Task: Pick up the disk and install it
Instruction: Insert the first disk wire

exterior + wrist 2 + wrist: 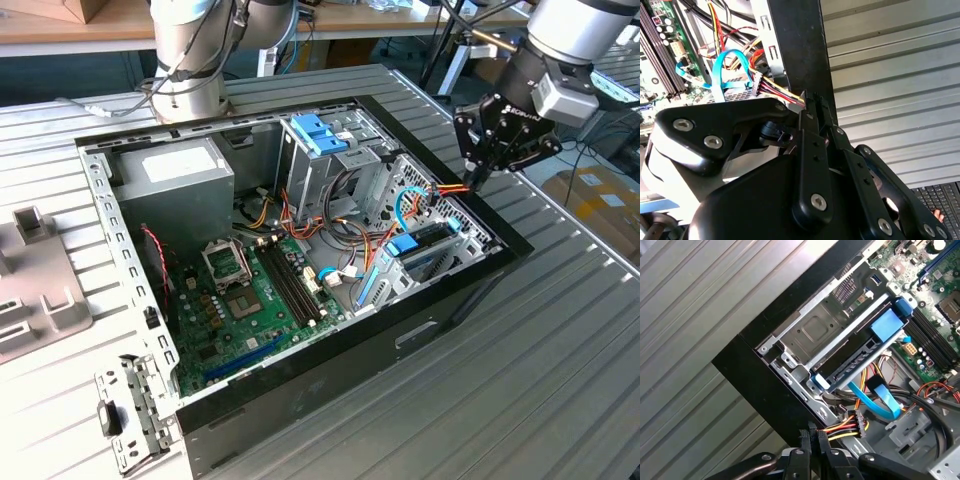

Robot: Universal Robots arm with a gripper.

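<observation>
The disk (432,243) sits on edge in the drive bay at the front corner of the open computer case (330,390), on the exterior view's right. In the first wrist view the disk (860,351) is a dark slab framed by a light-blue carrier rail. My gripper (478,180) hovers just above that corner of the case. Its black fingers (809,441) are shut on a red, yellow and black power cable (837,431), whose black connector (856,422) hangs beside the bay. In the second wrist view the same cable (782,92) leads out from my gripper (808,102).
A light-blue flat data cable (879,401) loops near the connector. The case also holds a grey power-supply box (170,180), a green motherboard (250,300) and a drive cage with a blue latch (320,135). Loose grey parts (40,290) lie on the ribbed metal table (560,340).
</observation>
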